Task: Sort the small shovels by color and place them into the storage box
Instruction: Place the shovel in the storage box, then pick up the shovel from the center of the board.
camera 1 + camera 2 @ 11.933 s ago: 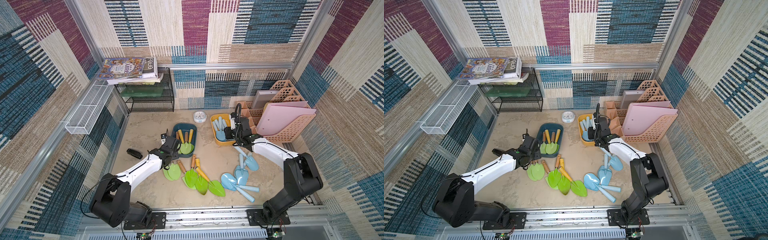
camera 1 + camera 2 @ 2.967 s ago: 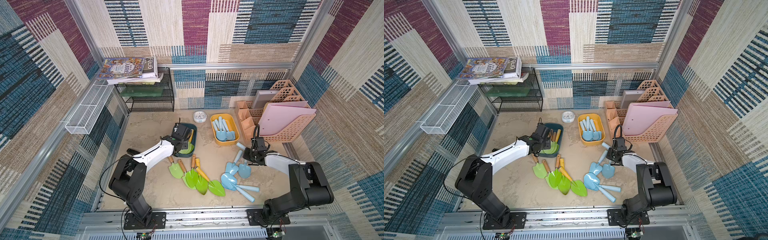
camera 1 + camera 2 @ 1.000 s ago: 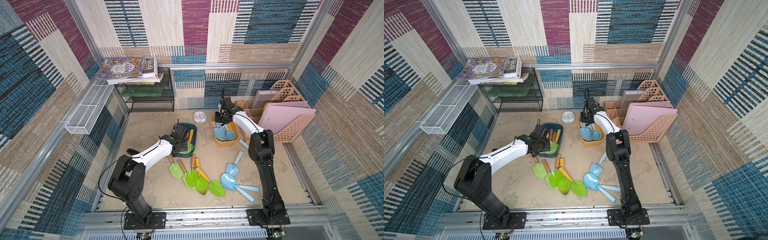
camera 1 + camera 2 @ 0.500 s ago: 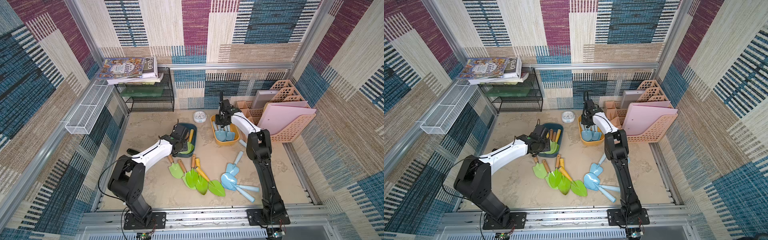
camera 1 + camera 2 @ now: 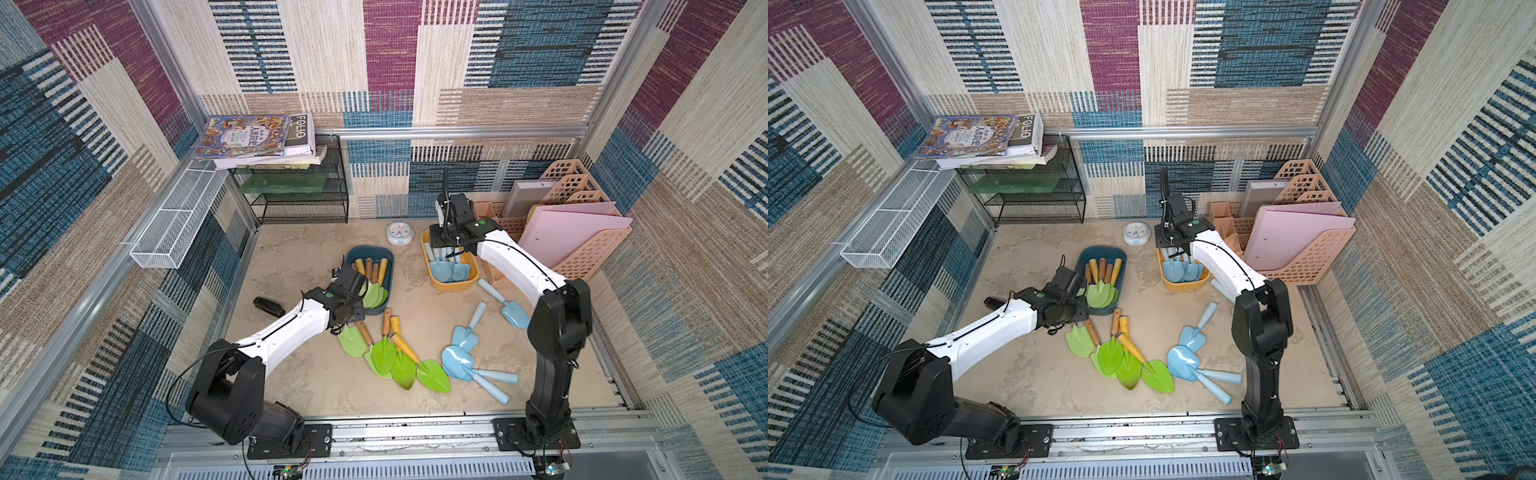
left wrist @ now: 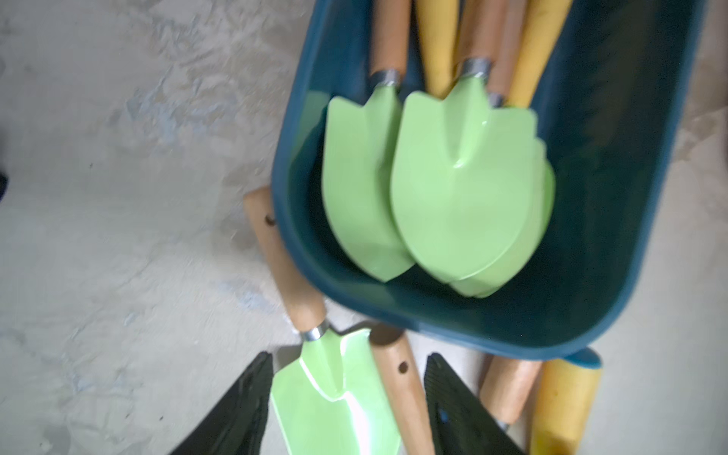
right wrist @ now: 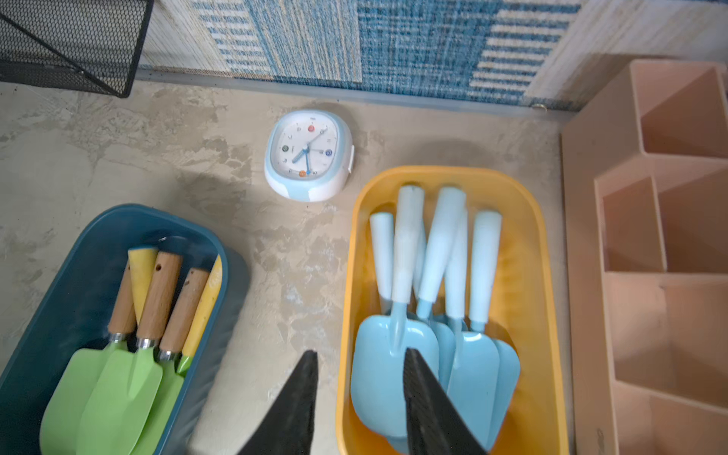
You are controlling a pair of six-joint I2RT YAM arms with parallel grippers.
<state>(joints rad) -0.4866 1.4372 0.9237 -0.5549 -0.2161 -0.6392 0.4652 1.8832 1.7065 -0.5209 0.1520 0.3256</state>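
While both top views show green shovels (image 5: 384,353) and blue shovels (image 5: 459,359) loose on the floor, others already lie in the teal box (image 5: 368,248) and yellow box (image 5: 455,286). From the left wrist, my left claw (image 6: 348,356) stands apart and empty above a wood-handled shovel (image 6: 335,394). I judge it light and stiff with a slick blade, so I'd pinch the handle. From the right wrist, my right claw (image 7: 360,352) gapes empty over the yellow box's rim.

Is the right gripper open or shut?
Open: in the right wrist view the right gripper shows its jaws apart, nothing clamped between them, above the yellow box.
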